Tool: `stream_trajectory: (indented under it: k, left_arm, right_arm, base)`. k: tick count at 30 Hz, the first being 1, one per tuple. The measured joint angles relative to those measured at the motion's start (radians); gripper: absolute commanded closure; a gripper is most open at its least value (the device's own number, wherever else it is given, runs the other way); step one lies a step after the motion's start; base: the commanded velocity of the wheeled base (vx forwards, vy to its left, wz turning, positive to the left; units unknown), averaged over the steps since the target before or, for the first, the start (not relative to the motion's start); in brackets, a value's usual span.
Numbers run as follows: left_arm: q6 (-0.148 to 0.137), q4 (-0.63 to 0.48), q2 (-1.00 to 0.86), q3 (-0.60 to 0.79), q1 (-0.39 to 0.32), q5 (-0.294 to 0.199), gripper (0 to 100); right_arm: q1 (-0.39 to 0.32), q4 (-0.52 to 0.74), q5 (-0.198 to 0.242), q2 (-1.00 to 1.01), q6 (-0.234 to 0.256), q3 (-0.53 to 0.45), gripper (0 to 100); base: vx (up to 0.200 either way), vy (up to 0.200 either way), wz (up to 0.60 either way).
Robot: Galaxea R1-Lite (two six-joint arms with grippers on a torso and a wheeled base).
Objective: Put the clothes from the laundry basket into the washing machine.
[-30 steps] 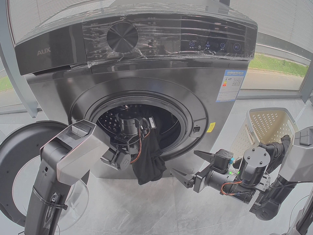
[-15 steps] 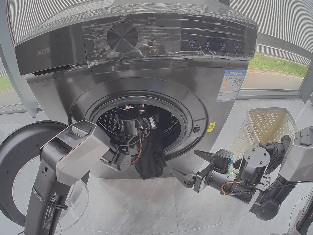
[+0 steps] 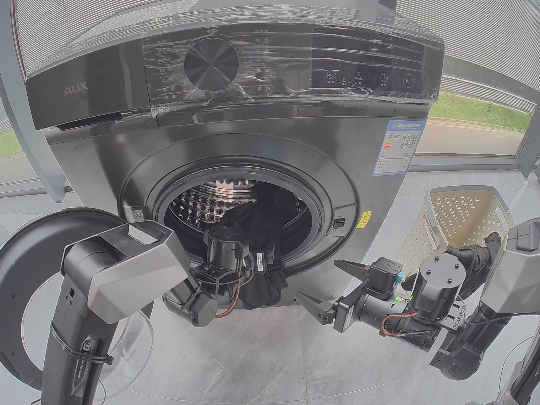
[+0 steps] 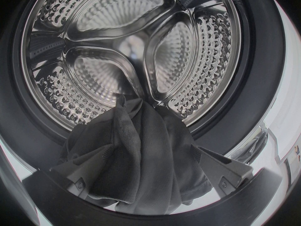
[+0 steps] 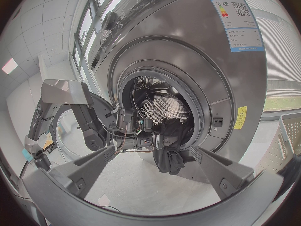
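Your left gripper was spread wide at the washing machine's lower door rim, clamping nothing. The black garment draped over that rim, likely awaiting your push inward.

Black crumpled garment and left gripper clog lower lip of grey washing machine's round port; upper half clear into perforated steel drum.

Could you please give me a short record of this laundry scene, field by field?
Washing machine: door swung open
Black garment: draped over the opening's lower rim, part in the drum, part hanging outside
Left gripper: open, fingers either side of the garment
Right gripper: open, empty, low before the machine
Basket: right of the machine, dark clothes inside
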State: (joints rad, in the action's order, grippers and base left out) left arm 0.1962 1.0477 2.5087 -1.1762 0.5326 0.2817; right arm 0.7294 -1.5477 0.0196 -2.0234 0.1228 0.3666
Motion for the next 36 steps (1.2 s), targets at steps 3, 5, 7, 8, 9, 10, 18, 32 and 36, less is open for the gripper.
stream_trajectory:
  k: [3,5,7,8,9,10,18,32,36]
  left_arm:
    - [-0.009,0.001,0.014,-0.006,0.0,0.0,0]
    - [-0.012,0.0,0.03,-0.018,-0.002,0.002,100]
    - [-0.013,-0.001,0.044,-0.031,-0.004,0.003,100]
    - [-0.013,-0.001,0.051,-0.039,-0.005,0.004,100]
    - [-0.013,-0.002,0.056,-0.045,-0.007,0.004,100]
    - [-0.012,-0.004,0.061,-0.053,-0.008,0.006,100]
    - [0.042,-0.006,0.077,-0.18,-0.017,0.021,100]
    - [0.057,0.066,0.111,-0.406,-0.035,0.092,100]
    - [0.053,0.084,0.122,-0.404,-0.036,0.092,0]
  right_arm:
    - [0.0,0.0,0.0,-0.001,0.0,0.0,0]
    - [-0.001,0.0,0.0,-0.001,0.0,0.0,0]
    - [-0.001,0.0,0.0,-0.001,0.0,0.0,0]
    - [-0.001,0.0,0.0,-0.001,0.0,0.0,0]
    - [-0.001,-0.001,0.0,-0.001,0.0,0.0,0]
    - [-0.002,-0.001,0.0,-0.001,0.0,0.0,0]
    - [-0.003,-0.001,0.0,-0.004,0.0,-0.002,0]
    - [0.0,-0.001,0.0,-0.004,0.0,-0.006,0]
    - [0.0,-0.001,0.0,-0.004,0.0,-0.005,0]
  base:
    - [0.0,0.0,0.0]
    - [0.0,0.0,0.0]
    - [0.0,0.0,0.0]
    - [0.0,0.0,0.0]
    - [0.0,0.0,0.0]
    - [0.0,0.0,0.0]
    - [0.0,0.0,0.0]
    - [0.0,0.0,0.0]
    - [0.0,0.0,0.0]
